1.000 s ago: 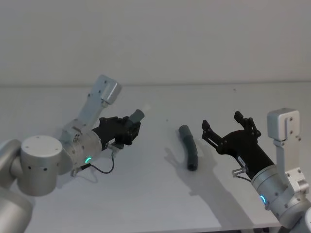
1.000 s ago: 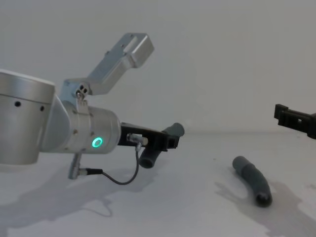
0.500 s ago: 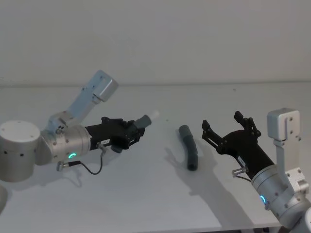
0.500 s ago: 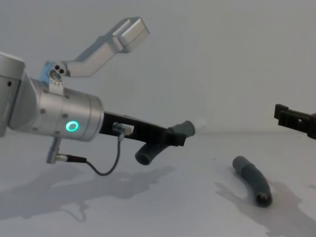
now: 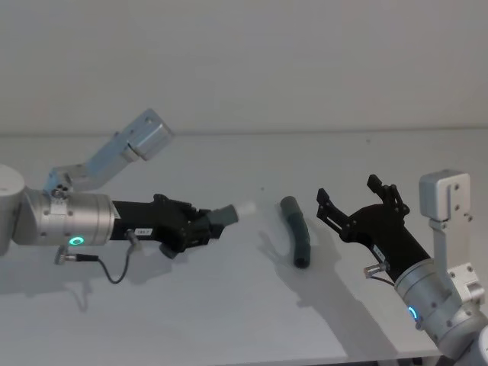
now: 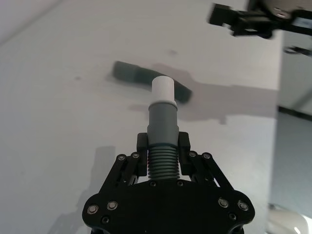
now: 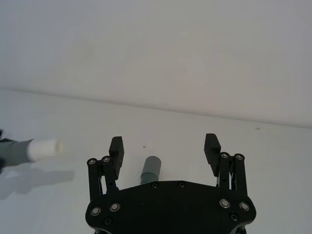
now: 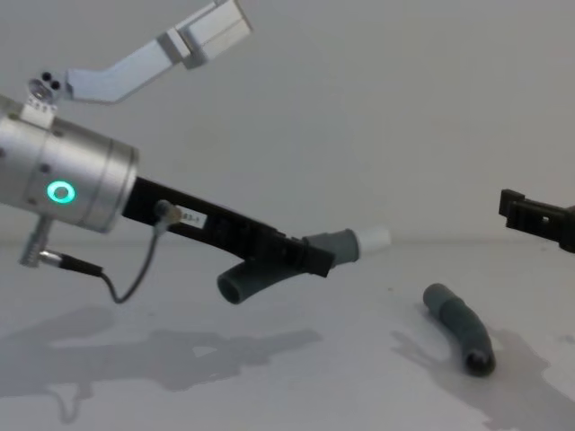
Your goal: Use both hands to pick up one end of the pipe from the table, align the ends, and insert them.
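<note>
The short dark grey corrugated hose piece with the smooth cuff (image 6: 161, 146) sits clenched between the fingers of my left black slotted plastic gripper (image 5: 196, 226), raised clear of the plain matte white table (image 5: 229, 313). Its white plug tip (image 5: 245, 207) points across toward my right side. The other bent dark grey corrugated hose piece (image 5: 297, 232) lies flat on the table, untouched, between my two arms. My right black slotted gripper (image 7: 164, 143) hangs near it and apart from it, jaws spread wide with nothing between them. The step I judge to be in hand is lifting and turning the held piece with my left arm. To pick up the lying piece well I would bring the right gripper down squarely across the ribbed body, not on the cuff, so the mating end stays free. I would close gently, since a bent hose may roll or pivot under one finger. Its end nearer my body (image 8: 477, 361) looks dark and perhaps hollow, but I cannot tell for certain that it is the socket. Meanwhile my left arm should hold the plug level and quiet, ready for lining up. By count: two hose pieces, one white plug tip, two grippers, one table.
</note>
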